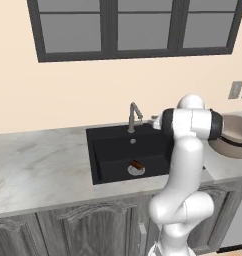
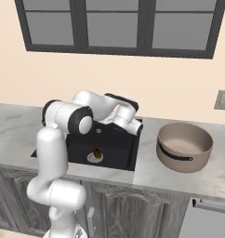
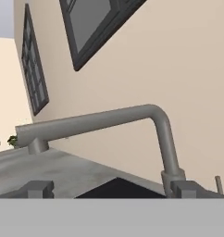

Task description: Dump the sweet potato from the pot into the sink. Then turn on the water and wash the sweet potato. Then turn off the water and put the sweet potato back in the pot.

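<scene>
- The sweet potato (image 1: 137, 164) is a small, elongated orange-brown tuber, darker at the ends, lying on the floor of the sink (image 1: 110, 145) right at the round silver drain (image 1: 135, 170), partly overlapping it; in the right base view it shows as a short brown stub (image 2: 95, 152) at the same spot.
- The sink is a black rectangular basin sunk into a pale marbled counter (image 1: 38, 167).
- The faucet (image 1: 133, 116) is slim grey metal with a bent spout, standing at the back edge of the basin; no stream shows from it.
- In the hand view the faucet (image 3: 109, 120) runs across the picture close ahead, with the gripper (image 3: 114, 189) just before it; the two dark fingertips (image 3: 39, 188) stand wide apart and hold nothing.
- The pot (image 2: 184, 146) is wide, round and tan-beige with a dark band, standing upright on the counter to the right of the sink, well apart from the potato.
- A dark-framed window (image 2: 119, 25) sits in the cream wall above.
</scene>
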{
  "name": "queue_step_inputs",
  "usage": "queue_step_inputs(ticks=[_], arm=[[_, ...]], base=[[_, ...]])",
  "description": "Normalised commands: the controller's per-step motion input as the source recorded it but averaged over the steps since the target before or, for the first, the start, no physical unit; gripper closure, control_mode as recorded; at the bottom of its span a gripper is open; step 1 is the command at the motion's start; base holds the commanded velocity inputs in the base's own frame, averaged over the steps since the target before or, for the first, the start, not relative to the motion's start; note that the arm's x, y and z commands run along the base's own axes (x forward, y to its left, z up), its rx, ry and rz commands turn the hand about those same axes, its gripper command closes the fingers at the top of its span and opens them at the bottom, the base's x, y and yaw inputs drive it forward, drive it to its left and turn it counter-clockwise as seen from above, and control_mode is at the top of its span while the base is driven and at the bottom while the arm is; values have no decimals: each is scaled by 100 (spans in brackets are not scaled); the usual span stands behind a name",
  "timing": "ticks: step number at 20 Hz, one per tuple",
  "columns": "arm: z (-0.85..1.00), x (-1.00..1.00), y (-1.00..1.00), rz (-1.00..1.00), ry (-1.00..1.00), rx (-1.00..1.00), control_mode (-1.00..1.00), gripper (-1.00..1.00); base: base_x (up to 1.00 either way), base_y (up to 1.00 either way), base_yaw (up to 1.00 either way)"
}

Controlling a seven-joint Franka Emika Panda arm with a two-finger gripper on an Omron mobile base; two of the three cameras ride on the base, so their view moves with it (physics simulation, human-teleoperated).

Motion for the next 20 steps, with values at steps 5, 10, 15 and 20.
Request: queue_step_inputs(ticks=[5,10,15,20], arm=[[-14,39,3,-5,0,0,-100,-100],[-20,37,4,-5,0,0,-100,-100],[-14,27,11,-5,0,0,-100,-100],[-13,29,8,-6,0,0,-100,-100]], base=[[0,0,0],[0,0,0],[0,0,0],[0,0,0]])
